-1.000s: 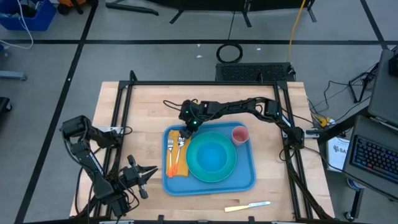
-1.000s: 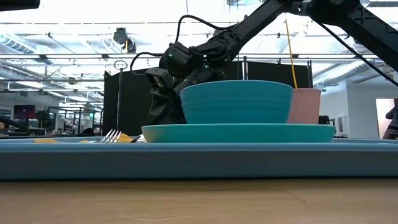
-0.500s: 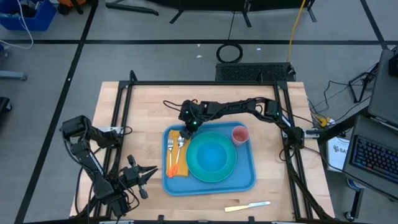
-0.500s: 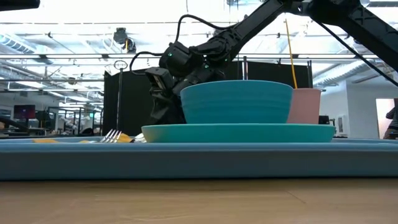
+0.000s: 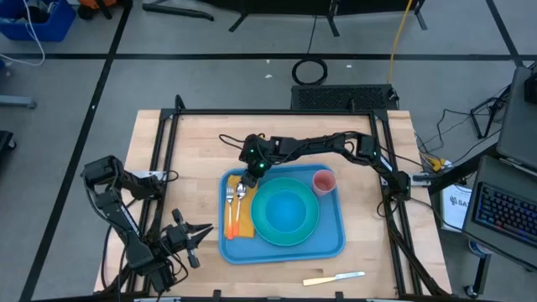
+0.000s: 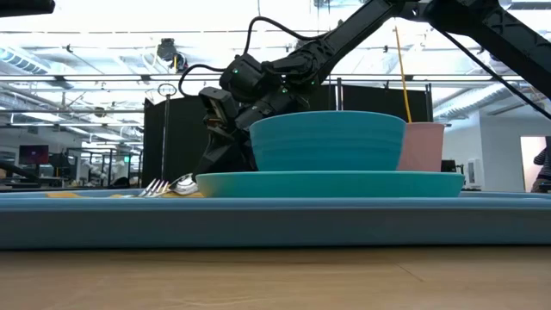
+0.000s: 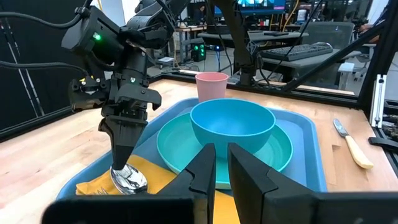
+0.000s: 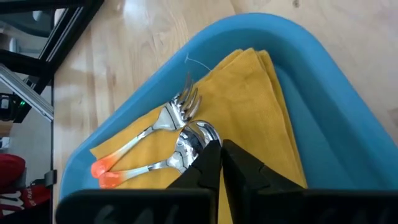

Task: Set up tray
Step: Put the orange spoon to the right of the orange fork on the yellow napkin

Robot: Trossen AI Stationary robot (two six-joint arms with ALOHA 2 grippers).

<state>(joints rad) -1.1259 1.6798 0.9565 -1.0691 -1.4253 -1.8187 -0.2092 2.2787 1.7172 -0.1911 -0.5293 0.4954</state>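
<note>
The blue tray [image 5: 331, 239] lies mid-table and holds a teal plate [image 5: 312, 220] with a teal bowl [image 5: 285, 210] on it. A pink cup [image 5: 323, 181] and a folded yellow napkin [image 8: 249, 112] are on the tray too. A fork [image 8: 177, 106] and a spoon [image 8: 189, 142] with orange handles lie side by side on the napkin. My right gripper [image 8: 221, 146] is shut, pointing down right over the spoon's bowl. My left gripper [image 7: 222, 155] waits near the table's near left corner, its fingers a narrow gap apart and holding nothing. My right gripper's shut fingertips [image 7: 121, 158] come from above and stand right at the spoon's bowl [image 7: 129, 179]. They touch it. The spoon's bowl is tipped up off the napkin.
A knife [image 5: 334, 278] with a pale handle lies on the bare wood in front of the tray's near edge. A black metal frame [image 5: 168, 151] borders the table on the left, right and far sides.
My right gripper has risen a little from the napkin, and its fingers have drawn together. The spoon's bowl is now tipped up off the napkin beside the fork.
</note>
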